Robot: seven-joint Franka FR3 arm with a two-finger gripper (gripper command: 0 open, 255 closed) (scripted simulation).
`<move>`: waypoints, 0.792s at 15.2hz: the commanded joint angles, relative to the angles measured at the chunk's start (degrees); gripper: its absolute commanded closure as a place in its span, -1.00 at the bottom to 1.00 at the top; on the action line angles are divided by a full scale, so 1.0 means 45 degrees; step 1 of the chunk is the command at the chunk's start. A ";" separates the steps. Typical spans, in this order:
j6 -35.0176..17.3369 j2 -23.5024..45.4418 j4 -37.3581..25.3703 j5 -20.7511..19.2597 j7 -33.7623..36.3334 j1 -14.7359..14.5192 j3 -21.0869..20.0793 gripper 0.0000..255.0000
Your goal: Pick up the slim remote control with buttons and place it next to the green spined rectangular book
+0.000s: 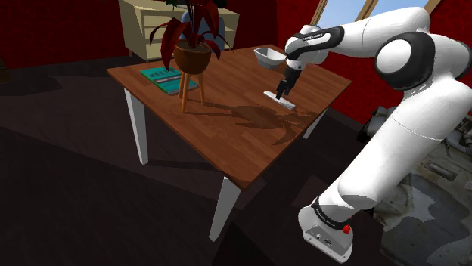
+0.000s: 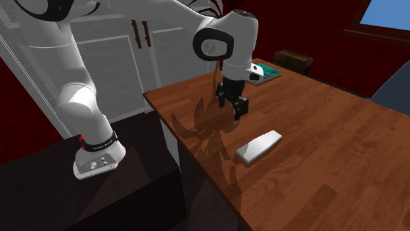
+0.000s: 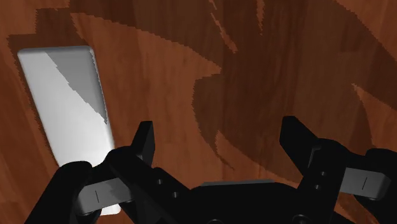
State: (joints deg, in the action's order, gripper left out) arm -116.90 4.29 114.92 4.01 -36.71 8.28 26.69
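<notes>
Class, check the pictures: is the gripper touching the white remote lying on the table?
Apart. The second exterior view shows bare tabletop between the open gripper and the remote.

On my screen the tabletop (image 3: 267, 70) reads as wood: reddish-brown, with long grain streaks and a smooth, faintly satin finish. The remote (image 3: 63, 108) is drawn plain pale grey-white, smooth and matt, and I cannot tell what it is made of. The fingers (image 3: 145, 146) are black, matt and hard-looking, with a duller grey patch on each. The arm (image 1: 412, 113) has a glossy white shell that catches soft highlights, and its joints are dark. The table legs (image 1: 138, 125) look smooth and painted white. The bowl (image 1: 270, 55) is pale and smooth. The plant pot (image 1: 193, 57) is brown and matt, on a wood-coloured plant stand (image 1: 183, 94).
</notes>
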 commanded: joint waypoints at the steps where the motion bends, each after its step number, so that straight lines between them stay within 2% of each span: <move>1: -0.0172 0.0848 -0.0622 0.0340 -0.0596 0.0255 0.0144 -1.00; 6: -0.0124 0.3320 -0.2985 0.1363 -0.1886 0.1148 0.0185 -1.00; 11: 0.0326 0.5857 -0.5941 0.2193 -0.2789 0.2327 -0.0046 -1.00; 12: 0.0336 0.5898 -0.5996 0.2199 -0.2797 0.2356 -0.0062 -1.00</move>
State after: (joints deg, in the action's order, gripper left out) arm -115.95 29.07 90.29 13.37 -48.83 18.06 26.65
